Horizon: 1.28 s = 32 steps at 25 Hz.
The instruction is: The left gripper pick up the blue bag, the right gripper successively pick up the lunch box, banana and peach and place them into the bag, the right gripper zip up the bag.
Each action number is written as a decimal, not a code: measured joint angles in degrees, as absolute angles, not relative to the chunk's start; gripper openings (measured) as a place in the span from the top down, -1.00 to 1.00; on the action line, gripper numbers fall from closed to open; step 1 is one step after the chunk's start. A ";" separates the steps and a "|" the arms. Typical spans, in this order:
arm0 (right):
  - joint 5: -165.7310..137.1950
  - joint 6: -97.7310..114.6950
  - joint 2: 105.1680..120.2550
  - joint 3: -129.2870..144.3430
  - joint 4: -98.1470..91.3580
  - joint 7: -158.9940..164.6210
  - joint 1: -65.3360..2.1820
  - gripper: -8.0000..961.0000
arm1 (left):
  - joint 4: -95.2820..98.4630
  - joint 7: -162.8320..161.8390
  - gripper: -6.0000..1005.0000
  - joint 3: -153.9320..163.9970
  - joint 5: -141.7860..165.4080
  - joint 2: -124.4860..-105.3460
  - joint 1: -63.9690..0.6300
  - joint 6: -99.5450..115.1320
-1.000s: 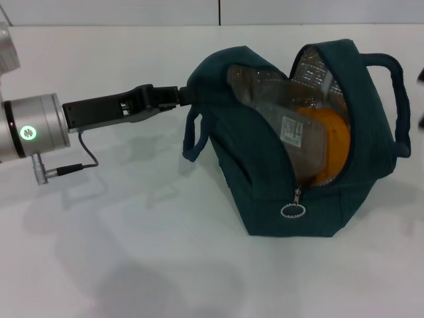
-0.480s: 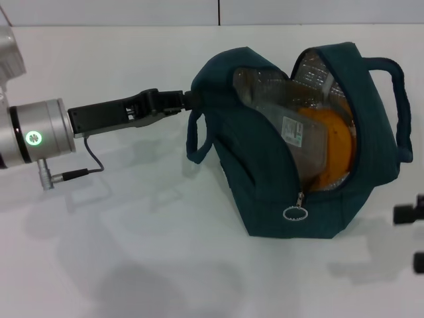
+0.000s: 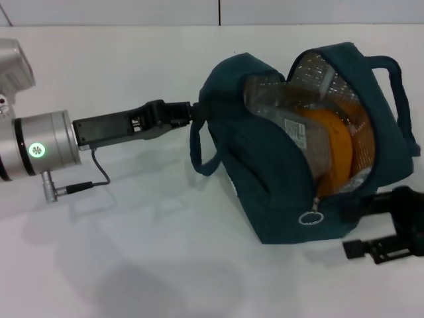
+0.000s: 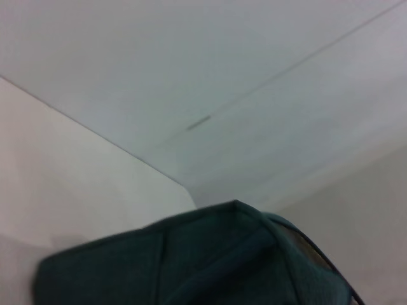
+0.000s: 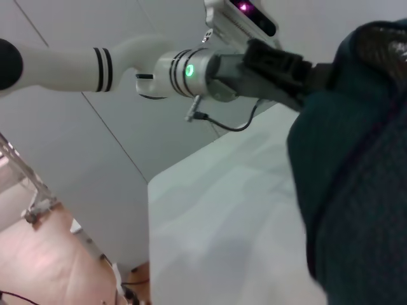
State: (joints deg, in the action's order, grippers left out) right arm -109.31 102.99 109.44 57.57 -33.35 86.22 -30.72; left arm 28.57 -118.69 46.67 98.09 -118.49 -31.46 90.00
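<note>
The blue bag [image 3: 291, 152] sits at the middle right, soft and floppy. The left gripper [image 3: 189, 110] is pinched on its edge. The right gripper [image 3: 358, 225], low right, has gapped fingers holding nothing. Pull the little zip ring [image 3: 310, 218].

Setting: robot test lab. Evidence: bare white desk [image 3: 132, 265], plain grey panelled walls [image 5: 95, 140], metal stand legs [image 5: 38, 197] and loose cables on wood-tone floor [image 5: 57, 267].
</note>
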 joint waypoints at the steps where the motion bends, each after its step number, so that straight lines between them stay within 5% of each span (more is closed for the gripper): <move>1: -109.51 102.59 109.55 57.50 -33.43 86.22 -31.35 -0.53 | 28.34 -118.69 0.85 46.67 98.07 -118.54 -31.46 90.63; 11: -108.81 98.53 109.65 54.04 -36.24 86.20 -36.24 -0.53 | 27.52 -118.37 0.84 46.96 98.07 -119.00 -30.00 93.99; 16: -109.56 98.82 110.88 53.18 -36.59 86.00 -37.97 -0.53 | 27.41 -117.92 0.84 46.73 97.99 -118.78 -29.89 93.15; 32: -111.42 103.36 110.79 54.02 -36.35 85.63 -28.68 -0.53 | 27.90 -116.01 0.84 42.51 97.82 -118.33 -31.04 89.62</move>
